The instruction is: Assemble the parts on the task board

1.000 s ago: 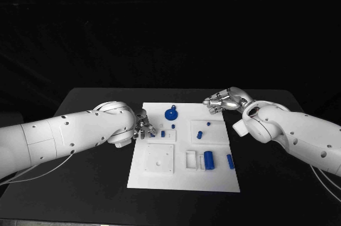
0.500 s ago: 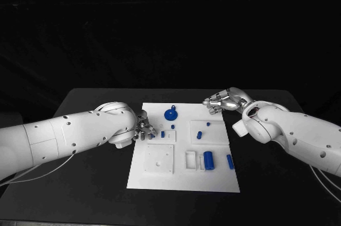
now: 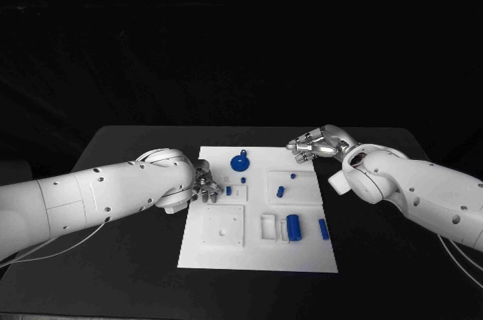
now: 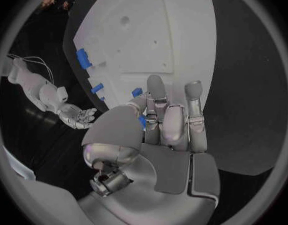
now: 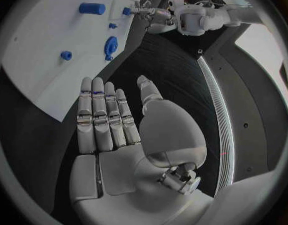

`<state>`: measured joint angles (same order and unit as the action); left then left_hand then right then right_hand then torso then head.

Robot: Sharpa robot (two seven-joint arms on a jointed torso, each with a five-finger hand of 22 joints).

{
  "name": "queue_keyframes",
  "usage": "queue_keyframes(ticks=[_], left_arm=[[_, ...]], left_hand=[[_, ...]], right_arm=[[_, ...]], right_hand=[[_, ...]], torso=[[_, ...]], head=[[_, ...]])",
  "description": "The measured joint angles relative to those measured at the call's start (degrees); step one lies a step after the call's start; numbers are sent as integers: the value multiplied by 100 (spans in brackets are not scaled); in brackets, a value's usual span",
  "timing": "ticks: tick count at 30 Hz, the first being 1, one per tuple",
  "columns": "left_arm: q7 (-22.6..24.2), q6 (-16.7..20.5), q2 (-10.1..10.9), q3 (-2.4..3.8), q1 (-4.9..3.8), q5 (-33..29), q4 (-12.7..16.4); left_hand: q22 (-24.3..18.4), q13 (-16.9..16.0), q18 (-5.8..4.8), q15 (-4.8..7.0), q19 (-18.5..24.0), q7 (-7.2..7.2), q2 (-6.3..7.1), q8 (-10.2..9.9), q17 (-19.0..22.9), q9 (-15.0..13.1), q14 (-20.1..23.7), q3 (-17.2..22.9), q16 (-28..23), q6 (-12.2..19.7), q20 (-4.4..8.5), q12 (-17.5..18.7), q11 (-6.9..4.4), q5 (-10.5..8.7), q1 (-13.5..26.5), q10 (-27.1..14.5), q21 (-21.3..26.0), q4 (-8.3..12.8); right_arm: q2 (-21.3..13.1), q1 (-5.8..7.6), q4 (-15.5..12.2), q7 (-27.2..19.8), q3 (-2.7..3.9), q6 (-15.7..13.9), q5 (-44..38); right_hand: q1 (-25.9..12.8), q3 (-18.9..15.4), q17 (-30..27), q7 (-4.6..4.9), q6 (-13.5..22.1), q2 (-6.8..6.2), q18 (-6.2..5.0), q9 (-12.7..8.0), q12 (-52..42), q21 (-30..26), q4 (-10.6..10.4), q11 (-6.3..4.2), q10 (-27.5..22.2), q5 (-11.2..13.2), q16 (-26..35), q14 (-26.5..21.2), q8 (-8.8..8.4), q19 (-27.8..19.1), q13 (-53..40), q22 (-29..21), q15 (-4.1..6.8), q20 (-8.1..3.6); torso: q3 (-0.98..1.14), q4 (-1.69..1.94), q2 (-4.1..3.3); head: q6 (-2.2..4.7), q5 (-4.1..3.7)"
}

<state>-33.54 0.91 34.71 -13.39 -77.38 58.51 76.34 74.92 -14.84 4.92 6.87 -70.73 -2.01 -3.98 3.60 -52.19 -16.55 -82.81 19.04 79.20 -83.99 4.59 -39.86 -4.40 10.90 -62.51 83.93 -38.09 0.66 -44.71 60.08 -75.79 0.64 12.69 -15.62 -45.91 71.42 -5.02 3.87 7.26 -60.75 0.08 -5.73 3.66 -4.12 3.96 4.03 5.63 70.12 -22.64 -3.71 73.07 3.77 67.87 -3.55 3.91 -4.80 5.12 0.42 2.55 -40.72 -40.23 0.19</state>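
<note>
We found the left hand (image 3: 204, 183) at the left edge of the task board (image 3: 257, 253), over its upper-left part. In the left wrist view its fingers (image 4: 157, 101) were unevenly bent, with gaps between them, pointing across the board, with the thumb brought round beside them. A small blue part (image 4: 142, 121) showed between thumb and fingers there, touching them, but we could not tell whether it was pinched or merely lay behind them.

Just right of that hand a short blue peg (image 3: 229, 190) stood on the board, near the fingertips but apart from them. Further up sat the round blue disc part (image 3: 239, 162). On the raised white block right of centre we noted a small blue piece (image 3: 280, 191) and a blue dot (image 3: 293, 175). Lower down, a blue cylinder (image 3: 294, 226) lay beside a white frame (image 3: 269, 226), and a slim blue bar (image 3: 324, 228) lay just right of the cylinder. A square white plate (image 3: 223, 227) occupied the lower-left area.

The right hand (image 3: 315, 143) hung off the board's upper-right corner, well apart from all parts. In its wrist view the fingers (image 5: 105, 116) were extended side by side, the thumb apart, and nothing was held.
</note>
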Motion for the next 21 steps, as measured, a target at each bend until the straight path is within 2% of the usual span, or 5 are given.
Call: queue_keyframes(ticks=[6,14,18,19,21], left_arm=[[0,23,-9,-3,5,9,-29],[-24,76,13,-22,26,26,-62],[-56,79,39,-36,46,29,-65],[-63,78,47,-39,49,29,-64],[-75,76,68,-40,52,29,-54]], left_hand=[[0,113,0,0,-21,-4,132,6,51,31,0,-123,-26,-1,-20,0,0,-99,25,0,29,-123],[-1,199,0,0,-20,5,443,7,81,56,0,-352,-50,28,-20,0,0,-574,124,0,51,-449],[-1,244,-1,0,-53,-6,1218,7,85,82,0,-181,-77,17,12,0,0,-787,198,0,79,-1175],[-1,254,-1,-1,-61,-6,1317,7,85,91,0,-284,-77,17,25,0,0,-787,197,0,79,-1303],[-1,266,0,-1,-51,-6,1137,7,85,95,0,-1079,-77,17,35,0,0,-770,35,0,101,-1438]], right_arm=[[-4,-1,0,-1,0,0,0],[-8,-2,-1,-1,0,0,0],[-8,-3,-1,-2,0,0,0],[-8,-4,-1,-2,0,0,0],[-8,-5,-1,-2,0,0,0]], right_hand=[[0,0,0,0,0,0,0,0,0,0,0,0,0,0,0,0,0,0,0,0,0,0],[0,0,0,0,0,0,0,0,0,0,0,0,0,0,0,0,0,0,0,0,0,0],[0,0,0,0,-1,0,0,0,0,0,0,0,0,0,0,0,0,0,0,0,0,0],[0,0,0,-1,0,0,0,0,0,0,0,0,0,0,0,0,0,0,0,0,0,0],[-3,34,0,14,14,-3,1,0,0,0,15,0,0,0,0,-15,0,0,0,0,-14,0]], torso=[[-1,0,-1],[-4,3,-1],[-5,3,-1],[-5,3,0],[-6,3,1]], head=[[3,-5],[7,-7],[7,-5],[7,-4],[7,-4]])
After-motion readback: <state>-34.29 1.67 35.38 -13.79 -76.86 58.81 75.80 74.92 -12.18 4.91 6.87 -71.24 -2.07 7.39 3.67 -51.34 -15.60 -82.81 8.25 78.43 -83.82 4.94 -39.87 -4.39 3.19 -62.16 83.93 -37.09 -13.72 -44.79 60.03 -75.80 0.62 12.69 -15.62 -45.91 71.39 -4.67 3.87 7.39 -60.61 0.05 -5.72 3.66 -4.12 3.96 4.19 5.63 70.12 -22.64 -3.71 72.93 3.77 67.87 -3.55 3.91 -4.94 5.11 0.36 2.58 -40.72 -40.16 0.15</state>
